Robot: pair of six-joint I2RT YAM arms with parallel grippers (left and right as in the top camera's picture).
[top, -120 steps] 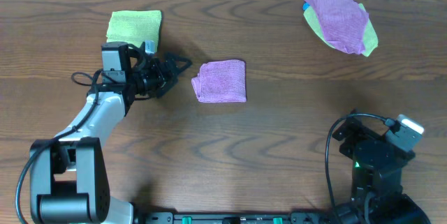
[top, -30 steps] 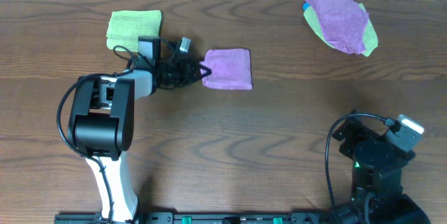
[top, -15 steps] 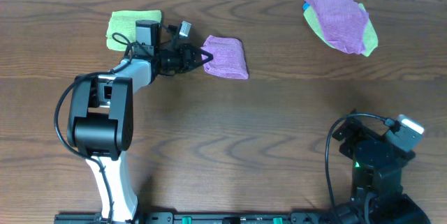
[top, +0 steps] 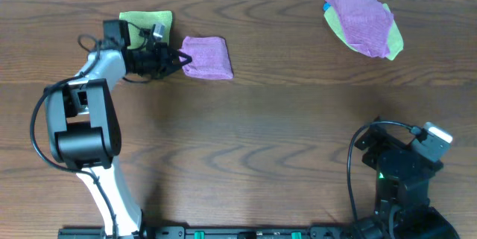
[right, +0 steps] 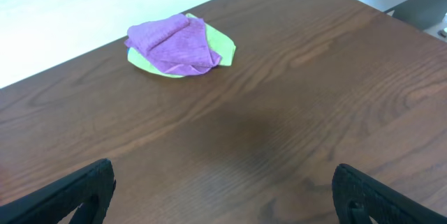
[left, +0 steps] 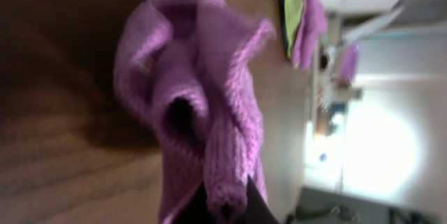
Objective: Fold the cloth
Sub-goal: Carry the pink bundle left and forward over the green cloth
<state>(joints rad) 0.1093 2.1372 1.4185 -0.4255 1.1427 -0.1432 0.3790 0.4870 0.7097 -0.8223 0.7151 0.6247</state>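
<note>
A folded purple cloth (top: pixel 206 57) lies on the wooden table at the upper left. My left gripper (top: pixel 181 59) is shut on its left edge, low over the table. In the left wrist view the purple cloth (left: pixel 202 112) fills the middle, bunched, with its edge pinched between the dark fingertips (left: pixel 257 206) at the bottom. My right gripper (right: pixel 223 192) hangs open over bare wood near the front right, its two dark fingertips (right: pixel 84 189) far apart with nothing between them.
A folded yellow-green cloth (top: pixel 141 24) lies just behind my left arm. A heap of purple and green cloths (top: pixel 363 20) sits at the far right back, and the same heap (right: pixel 180 44) shows in the right wrist view. The right arm's base (top: pixel 399 172) stands at the front right.
My left gripper has dragged the purple cloth leftward and slightly toward the back, closer to the yellow-green cloth. The right arm has not moved.
</note>
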